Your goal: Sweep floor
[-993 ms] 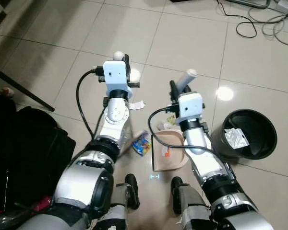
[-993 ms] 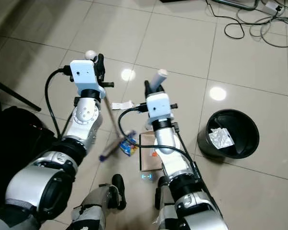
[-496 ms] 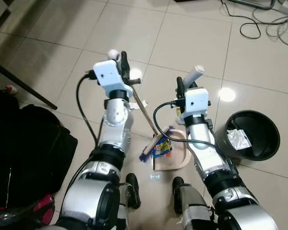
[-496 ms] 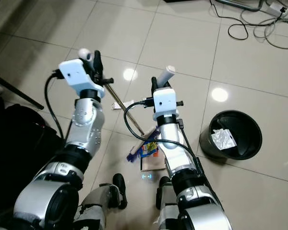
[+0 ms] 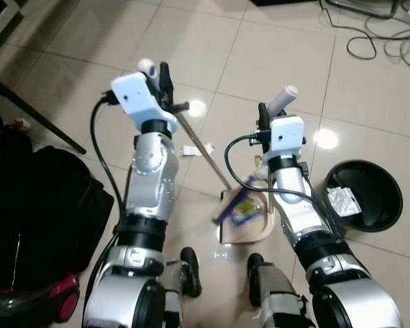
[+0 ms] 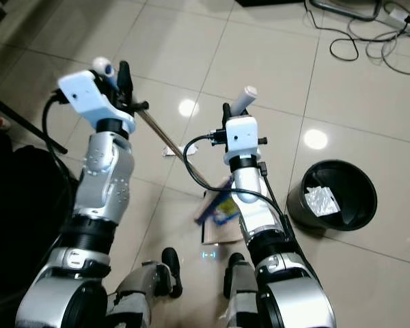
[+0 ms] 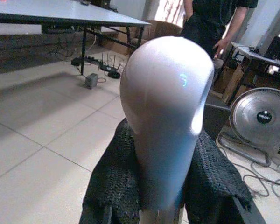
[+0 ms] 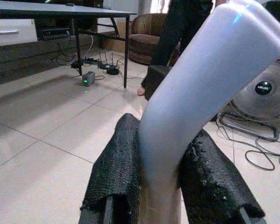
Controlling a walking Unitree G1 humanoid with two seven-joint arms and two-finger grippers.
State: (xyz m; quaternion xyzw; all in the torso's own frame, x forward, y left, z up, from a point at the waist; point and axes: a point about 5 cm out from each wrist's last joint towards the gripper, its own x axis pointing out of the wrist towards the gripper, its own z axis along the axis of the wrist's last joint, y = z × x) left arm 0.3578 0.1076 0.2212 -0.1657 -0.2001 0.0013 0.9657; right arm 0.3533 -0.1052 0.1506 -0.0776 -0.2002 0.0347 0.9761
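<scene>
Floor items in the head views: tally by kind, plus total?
Broom: 1
Dustpan: 1
Blue snack wrapper: 1
White paper scrap: 1
Black bin: 1
Crumpled foil in the bin: 1
Clear and green wrapper: 1
Total: at least 7

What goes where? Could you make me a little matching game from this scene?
Things:
1. snack wrapper
2. crumpled foil
3. broom
4. white scrap

Places:
A. in the black bin
B. on the bare floor
C. on the dustpan
D. held in the left gripper

Pairs: 1-C, 2-A, 3-D, 4-B
</scene>
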